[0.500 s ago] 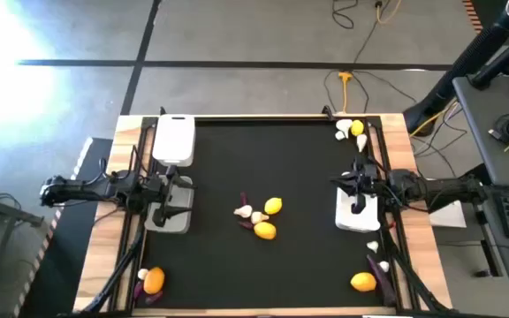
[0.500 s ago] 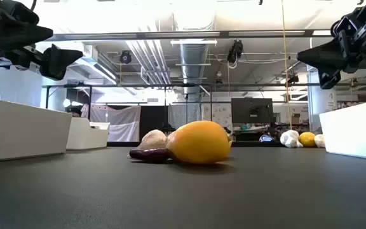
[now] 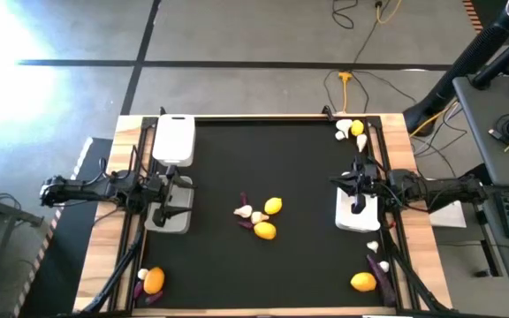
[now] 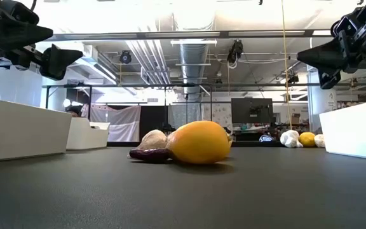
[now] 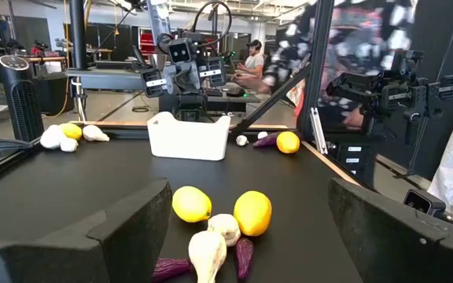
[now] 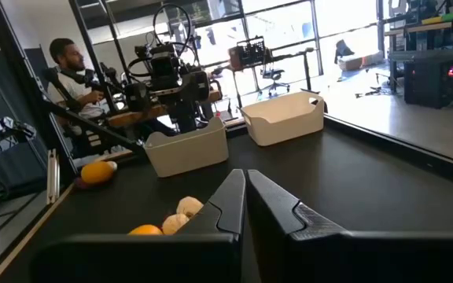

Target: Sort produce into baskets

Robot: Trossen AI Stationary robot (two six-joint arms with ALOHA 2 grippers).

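— From above, where's your produce?
— Heaped mid-table and at three corners: citrus [image 3: 273, 206], garlic [image 3: 244, 211], eggplant [image 3: 245, 224]. Both arms hang over side baskets [image 3: 173, 139].
— Your left gripper [image 5: 242, 228]?
— Fingers wide apart.
— Your right gripper [image 6: 246, 206]?
— Fingers nearly together, holding nothing.

high: overhead, straight down, whole surface [image 3: 307, 168] and both arms.
low: surface height, level, close on centre produce pile [image 4: 189, 144].
left wrist: faces across surface toward right arm; same pile [image 5: 219, 228] near.
right wrist: faces opposite, toward left arm.
shared: the centre pile, seen in all four.
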